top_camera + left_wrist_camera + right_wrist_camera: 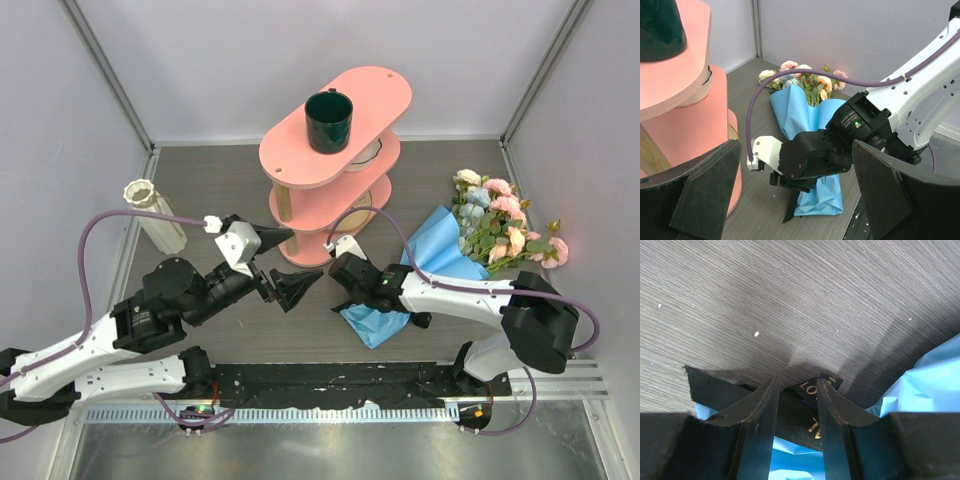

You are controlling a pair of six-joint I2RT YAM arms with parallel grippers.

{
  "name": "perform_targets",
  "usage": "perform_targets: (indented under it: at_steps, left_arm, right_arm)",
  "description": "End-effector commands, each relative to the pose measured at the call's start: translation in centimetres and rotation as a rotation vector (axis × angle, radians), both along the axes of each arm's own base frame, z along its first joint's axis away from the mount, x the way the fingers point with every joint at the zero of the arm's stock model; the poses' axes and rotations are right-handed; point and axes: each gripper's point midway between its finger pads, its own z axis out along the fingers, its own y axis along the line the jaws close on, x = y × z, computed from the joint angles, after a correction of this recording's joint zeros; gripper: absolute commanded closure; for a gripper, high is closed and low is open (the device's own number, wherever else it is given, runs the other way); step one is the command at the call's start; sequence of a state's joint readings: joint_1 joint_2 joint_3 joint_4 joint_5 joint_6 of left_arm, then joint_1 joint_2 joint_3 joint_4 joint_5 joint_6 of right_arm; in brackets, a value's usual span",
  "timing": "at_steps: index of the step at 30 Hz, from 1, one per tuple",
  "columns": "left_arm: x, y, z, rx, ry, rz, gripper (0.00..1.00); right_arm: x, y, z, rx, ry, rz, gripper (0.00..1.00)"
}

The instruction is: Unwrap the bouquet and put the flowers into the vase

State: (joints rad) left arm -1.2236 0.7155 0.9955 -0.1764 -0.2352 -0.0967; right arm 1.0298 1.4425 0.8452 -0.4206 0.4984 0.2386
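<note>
Tabletop (430, 175) grey, walls (300, 60) white; left end effector (300, 260) open, right end effector (797, 383) part open at ribbon (715, 386).

Right wrist view, lower centre: the right claw's (797, 390) fingers (760, 410) cover part of the gold lettering on the black ribbon (715, 387), leaving it unreadable. Top view, centre right: the right arm (450, 290) hides the blue wrapping paper's (440, 245) middle and the claw's tips. Left wrist view, upper left: the frame's edge cuts off the dark green mug (657, 22) and pink shelf (685, 70).
</note>
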Motion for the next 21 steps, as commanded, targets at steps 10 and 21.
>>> perform_targets:
  at_steps: [10,21]
  left_arm:
    - [0.0,-0.2,1.3,-0.032,-0.004,-0.002,0.02]
    - [0.0,-0.6,1.1,-0.022,0.005,-0.009,0.02]
  right_arm:
    - [-0.8,1.0,-1.1,0.045,0.069,0.052,0.61]
    - [0.1,1.3,0.2,0.055,0.021,0.031,0.89]
